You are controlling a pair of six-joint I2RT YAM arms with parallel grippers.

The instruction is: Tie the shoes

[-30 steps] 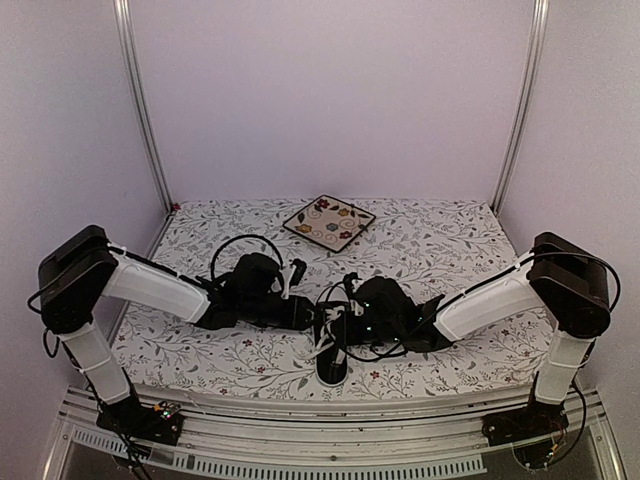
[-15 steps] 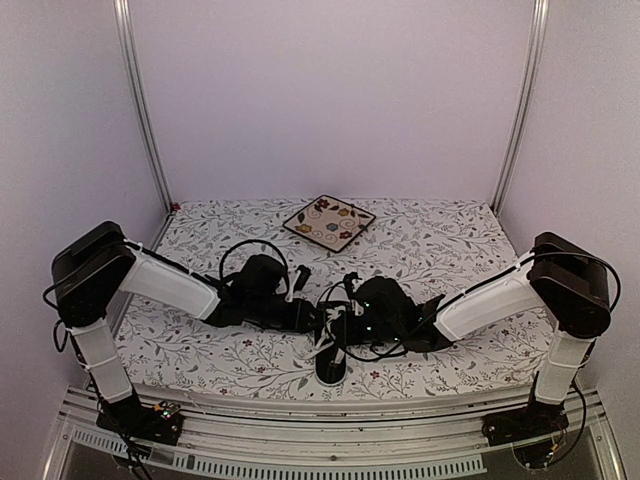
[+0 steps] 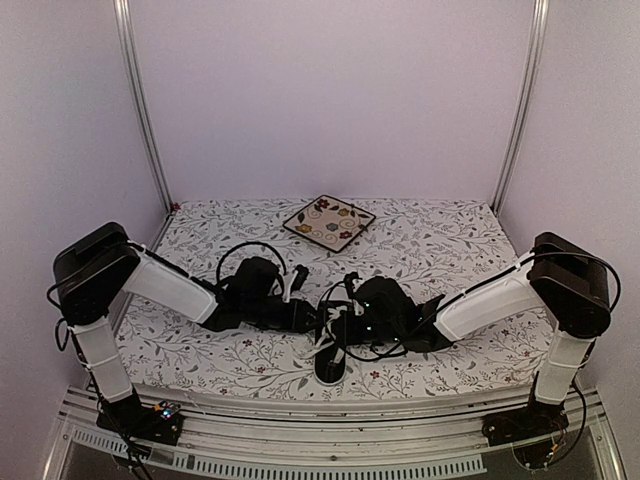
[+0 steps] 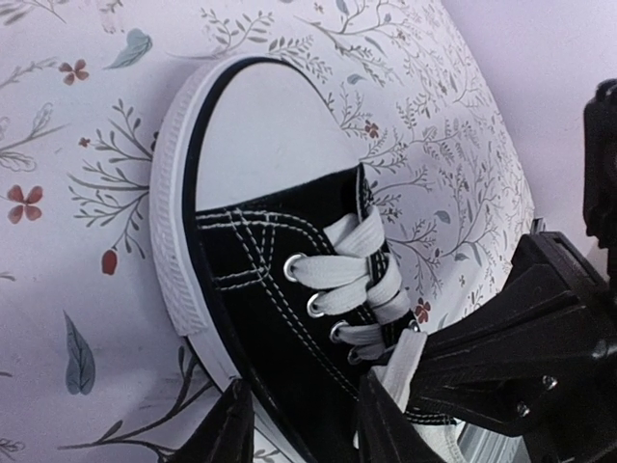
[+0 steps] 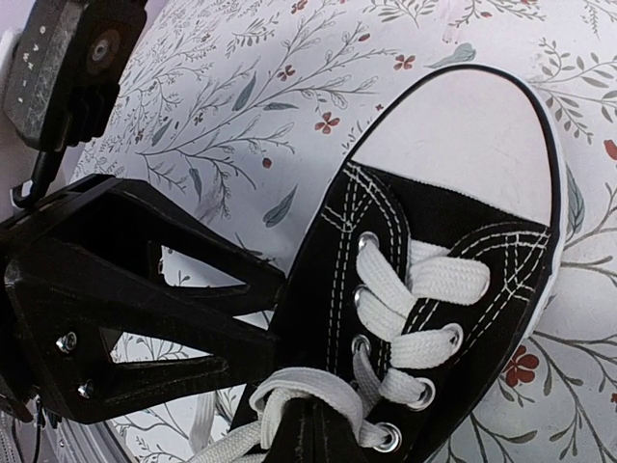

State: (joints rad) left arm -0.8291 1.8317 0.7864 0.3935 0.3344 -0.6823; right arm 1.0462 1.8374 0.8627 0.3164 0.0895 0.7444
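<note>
White laces [image 5: 424, 280] sit pinched, it seems, in the right gripper [image 5: 308, 429] at bottom centre. The left gripper [image 4: 308, 417] gapes astride the shoe [image 4: 255, 280]. Pull slowly, sideways.

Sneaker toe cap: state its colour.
The toe cap is white, seen best in the right wrist view.

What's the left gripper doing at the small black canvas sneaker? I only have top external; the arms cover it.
Observer: Left wrist view: left gripper has its fingers apart, straddling the sneaker's black side wall.
Operator: Laces tied?
Observer: No bow in view; right wrist view shows a loose flat white lace looping over the right gripper.
Operator: Lower lacing intact?
Observer: Yes, crossings lie flat through silver eyelets.
</note>
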